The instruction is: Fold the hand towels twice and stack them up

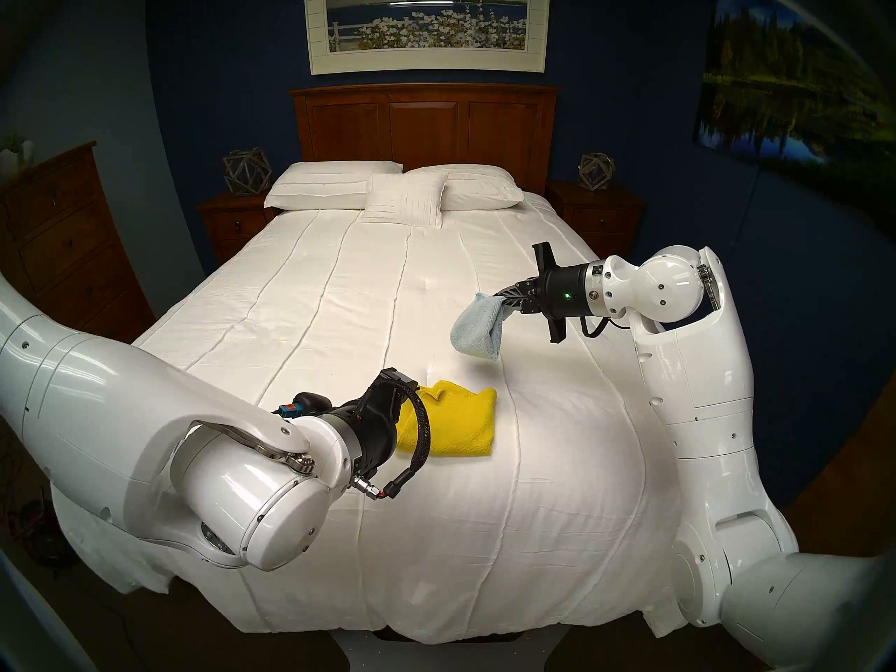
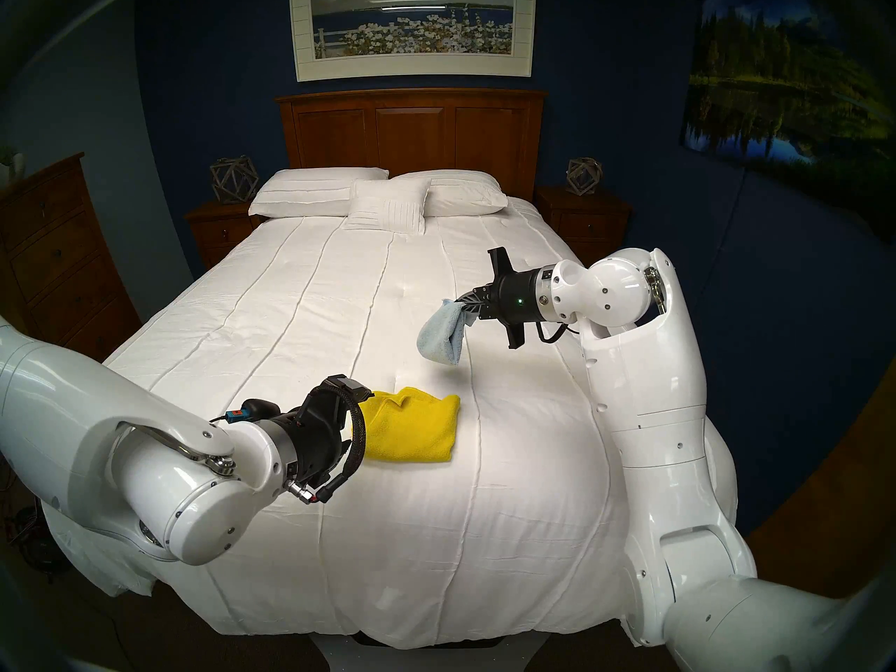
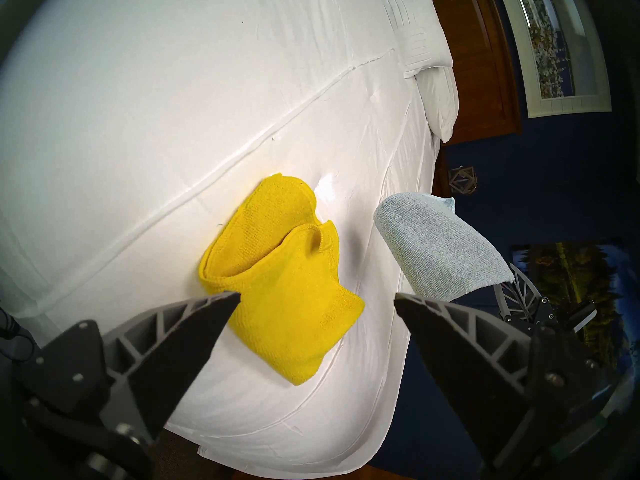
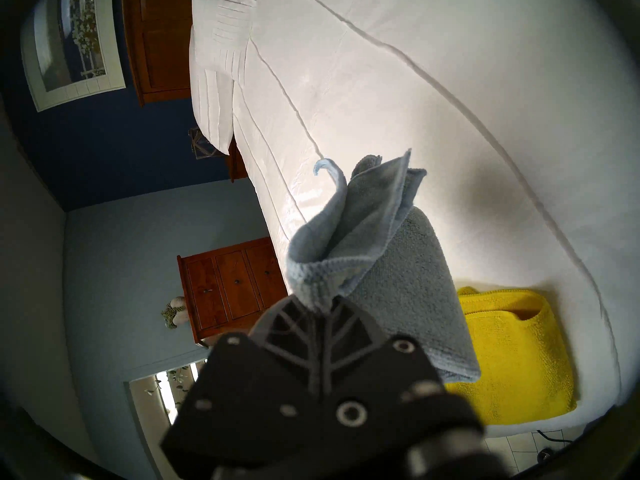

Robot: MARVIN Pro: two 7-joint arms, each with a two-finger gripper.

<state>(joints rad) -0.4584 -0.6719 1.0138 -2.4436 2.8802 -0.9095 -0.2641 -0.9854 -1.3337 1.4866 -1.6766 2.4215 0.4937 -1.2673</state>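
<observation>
A folded bright yellow hand towel (image 1: 453, 423) (image 3: 287, 295) lies on the white bedspread (image 1: 315, 317) near the foot of the bed. My left gripper (image 3: 317, 297) hovers a little way above its left edge, fingers wide apart and empty; in the head views its wrist hides the fingers. The pale blue hand towel (image 1: 475, 329) (image 3: 436, 247) (image 4: 391, 278), folded, hangs in the air to the right of and beyond the yellow one. My right gripper (image 1: 499, 295) (image 4: 318, 306) is shut on the blue towel's upper corner and reaches in from the bed's right side.
White pillows (image 1: 392, 191) lie against the wooden headboard (image 1: 426, 123) at the far end. Nightstands (image 1: 232, 220) flank the bed, and a wooden dresser (image 1: 63, 239) stands along the left wall. The bedspread drops off at the near edge and on both sides.
</observation>
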